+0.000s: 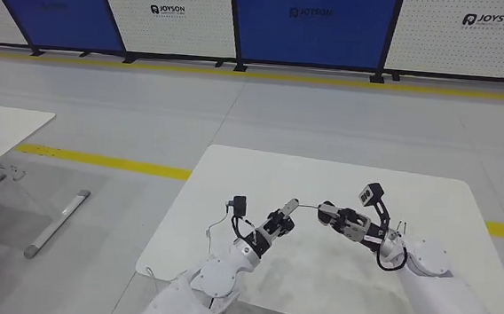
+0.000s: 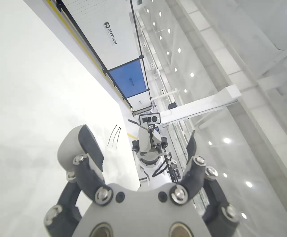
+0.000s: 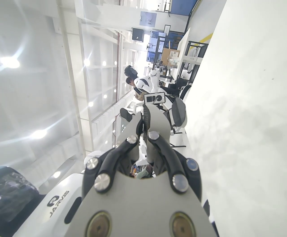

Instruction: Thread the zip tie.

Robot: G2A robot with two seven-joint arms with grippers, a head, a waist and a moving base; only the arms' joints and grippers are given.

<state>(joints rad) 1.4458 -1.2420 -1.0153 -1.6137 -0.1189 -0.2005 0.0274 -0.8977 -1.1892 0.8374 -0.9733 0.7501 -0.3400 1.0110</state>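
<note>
- White table [image 1: 232, 182] on a grey workshop floor, with blue and white panels along the far wall; both arms meet over its middle.
- Left gripper [image 1: 289, 206]: its fingers are spread wide with nothing between them, and it faces the right gripper head-on, just short of touching.
- Zip tie [image 3: 145, 119]: one black strap, held off the table and lying lengthwise along the right gripper's fingers. A short end pokes past the tips toward the left gripper. Which end carries the head is too small to tell.
- Right gripper [image 1: 325, 212]: pinched closed on that strap, so it is the arm already on the task's thing.
- My judgement: the next move depends on bringing the open left fingers in line with the strap's protruding end.
- Spare zip ties [image 2: 114, 137]: what look like three, lying loose and roughly parallel on the table by the right arm.
- Count: two grippers, one held tie, about three loose.
</note>
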